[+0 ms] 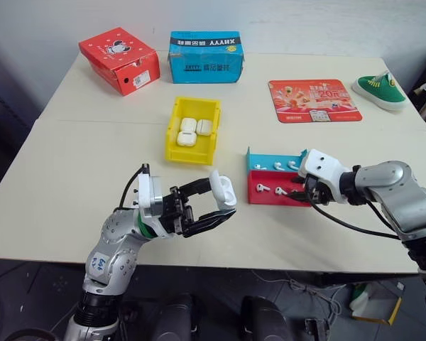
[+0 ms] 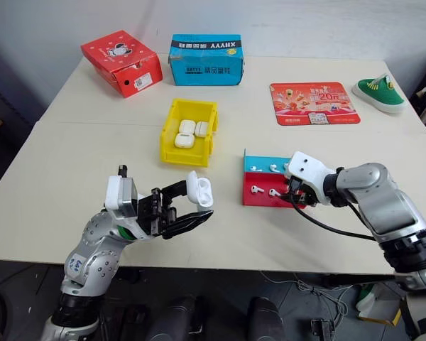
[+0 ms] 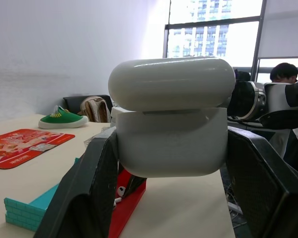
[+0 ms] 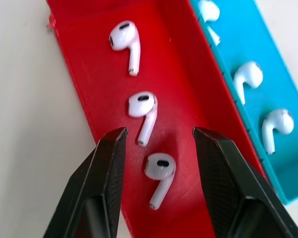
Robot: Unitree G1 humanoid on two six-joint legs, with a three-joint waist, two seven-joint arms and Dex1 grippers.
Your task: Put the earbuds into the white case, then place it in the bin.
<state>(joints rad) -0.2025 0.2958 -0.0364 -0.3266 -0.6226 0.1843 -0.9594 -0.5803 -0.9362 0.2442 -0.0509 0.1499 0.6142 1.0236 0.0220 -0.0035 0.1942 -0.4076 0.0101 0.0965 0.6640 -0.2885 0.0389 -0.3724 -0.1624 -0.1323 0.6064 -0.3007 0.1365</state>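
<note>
Three glossy white cases (image 1: 194, 131) inside bright yellow plastic bin (image 1: 175, 142), mid-worktop.
Left pincer (image 1: 219, 204) clenched on open white case (image 1: 223, 187); right pincer (image 4: 159, 144) spread over white earbuds (image 4: 159, 171) in red tray (image 4: 89, 99).

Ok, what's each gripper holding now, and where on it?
Left gripper clamps the white case by its lower body, lid open. Right gripper holds nothing, open over an earbud.

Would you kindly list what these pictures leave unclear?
- Inside of the white case: left wrist view faces its outside, lid ajar; whether it holds earbuds cannot be told.
- Right tool fingertips in the eye views: hidden behind its white wrist housing.
- Topmost earbud in the blue tray section: cut off by the right wrist view's edge.
</note>
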